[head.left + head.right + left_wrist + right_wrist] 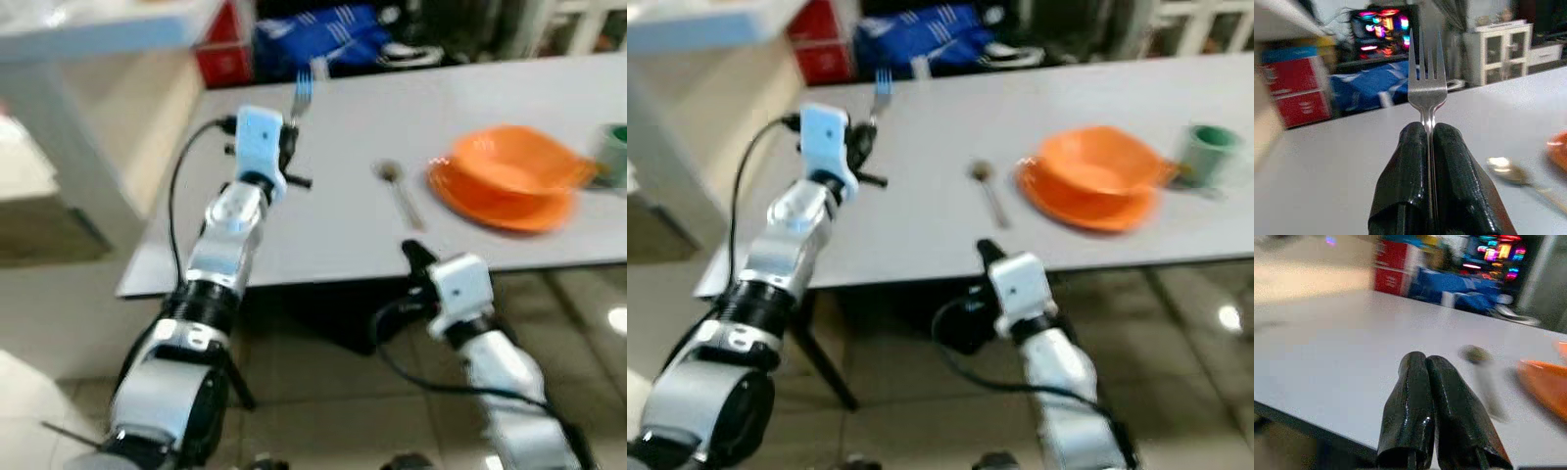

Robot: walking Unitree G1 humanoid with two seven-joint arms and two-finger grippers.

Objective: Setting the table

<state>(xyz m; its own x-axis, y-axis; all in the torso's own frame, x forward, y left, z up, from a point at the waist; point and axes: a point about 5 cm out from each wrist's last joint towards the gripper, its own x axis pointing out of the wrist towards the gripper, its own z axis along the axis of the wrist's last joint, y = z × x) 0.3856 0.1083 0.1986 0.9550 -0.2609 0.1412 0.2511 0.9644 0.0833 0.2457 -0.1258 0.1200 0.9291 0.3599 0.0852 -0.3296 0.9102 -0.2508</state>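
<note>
Left gripper [1428, 128]: raised above the far-left part of the grey table [343, 225], fingers pressed together on the handle of a fork [1426, 81]. Fork about level, tines pointing forward and away from the wrist, clear of the tabletop. Beyond the tines, past the far table edge — a blue bag [1369, 85] and red boxes [1300, 90], with coloured lights further back.

To the right of the left gripper, flat on the table: a spoon [399, 190], bowl end toward the far side, handle toward the near edge. Blurred; exact tilt not readable.

Further right of the spoon: an orange bowl [1097, 162] seated on an orange plate [1087, 208], the pair standing just beside the spoon without touching it. Beyond the bowl, at its right side — a green cup [1207, 152], close to the bowl's rim; contact cannot be told because of blur.

Right gripper [1426, 361]: low, at the near table edge, ahead of the spoon handle and well apart from the left gripper. Fingers closed against each other, nothing between them. Pointed across the tabletop, with the spoon and the edge of the orange plate lying ahead and to the right of the fingertips.
</note>
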